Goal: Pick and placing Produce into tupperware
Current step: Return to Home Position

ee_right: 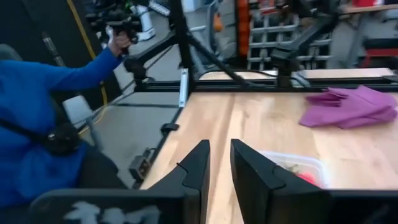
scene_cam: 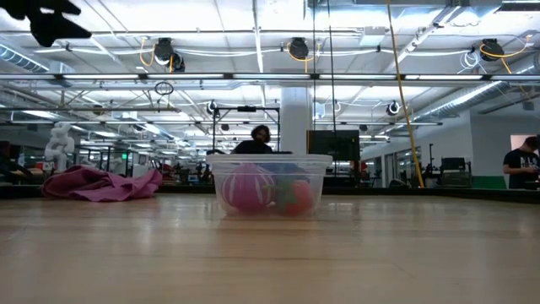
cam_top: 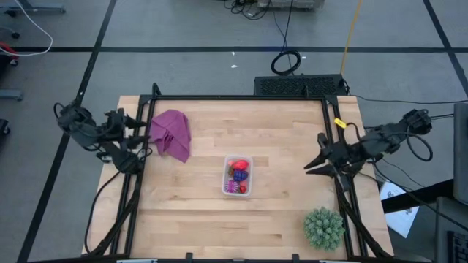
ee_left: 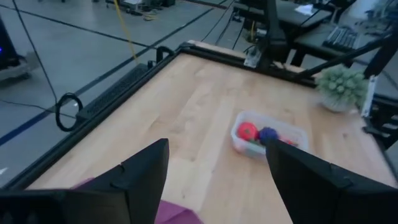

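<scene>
- While the tupperware (cam_top: 225,175) sits mid-table, you have the produce (cam_top: 238,174) inside it.
- Your left gripper (ee_left: 217,152) hovers at the table's left edge, fingers wide apart.
- Your right gripper (ee_right: 219,149) hovers at the right edge, fingers narrowly apart, empty.

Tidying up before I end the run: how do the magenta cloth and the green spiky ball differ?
The magenta cloth lies crumpled and low by the left edge of the table; the green spiky ball sits round and bristly at a right-hand corner. The cloth is close to the left pincer; the ball lies apart from the right pincer. Both rest on the table outside the tupperware, and neither is held.
</scene>
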`<action>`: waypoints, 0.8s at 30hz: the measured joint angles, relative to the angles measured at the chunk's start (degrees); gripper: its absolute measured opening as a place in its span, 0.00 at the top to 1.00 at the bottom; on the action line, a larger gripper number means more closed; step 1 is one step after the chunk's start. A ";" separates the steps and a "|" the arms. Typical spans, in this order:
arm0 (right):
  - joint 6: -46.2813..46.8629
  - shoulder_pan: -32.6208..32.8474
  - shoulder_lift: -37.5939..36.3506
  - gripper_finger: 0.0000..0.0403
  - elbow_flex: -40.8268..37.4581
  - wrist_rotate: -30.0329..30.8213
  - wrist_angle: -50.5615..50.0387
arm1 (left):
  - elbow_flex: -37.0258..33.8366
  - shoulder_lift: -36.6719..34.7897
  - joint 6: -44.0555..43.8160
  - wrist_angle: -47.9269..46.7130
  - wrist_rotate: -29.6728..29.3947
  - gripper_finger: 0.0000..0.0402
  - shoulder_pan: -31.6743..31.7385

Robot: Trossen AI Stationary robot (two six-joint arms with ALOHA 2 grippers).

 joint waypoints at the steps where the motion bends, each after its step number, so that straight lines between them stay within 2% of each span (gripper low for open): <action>1: 0.07 0.62 -1.82 0.86 -2.22 1.33 0.75 | -1.37 -0.73 0.07 0.15 -0.29 0.32 0.00; 3: -0.16 1.49 -5.59 0.86 -7.00 2.44 2.78 | -4.62 -2.01 0.07 1.84 -0.63 0.32 0.01; 5: -0.18 1.99 -9.08 0.86 -11.08 2.47 5.00 | -7.19 -2.40 4.41 9.61 0.06 0.32 -0.08; 8: 0.02 2.17 -13.24 0.86 -15.48 2.44 5.42 | -12.45 -2.44 9.11 17.84 4.29 0.32 -0.09; 12: -0.51 2.17 -16.86 0.86 -18.50 2.34 5.67 | -20.61 -2.17 11.91 31.81 9.28 0.32 -0.11; 16: -1.54 2.17 -19.03 0.86 -18.95 2.30 6.80 | -29.64 -2.18 14.71 45.57 8.76 0.32 0.29; 19: -1.28 2.17 -20.41 0.86 -18.94 2.28 6.57 | -34.30 -2.23 18.90 52.63 8.02 0.32 2.26; 22: 0.42 2.17 -21.25 0.86 -18.94 2.28 6.39 | -34.90 -2.34 21.49 55.37 5.98 0.32 7.04; 24: -0.47 2.17 -21.46 0.86 -18.94 2.26 6.02 | -35.03 -2.32 23.82 56.49 7.37 0.32 11.35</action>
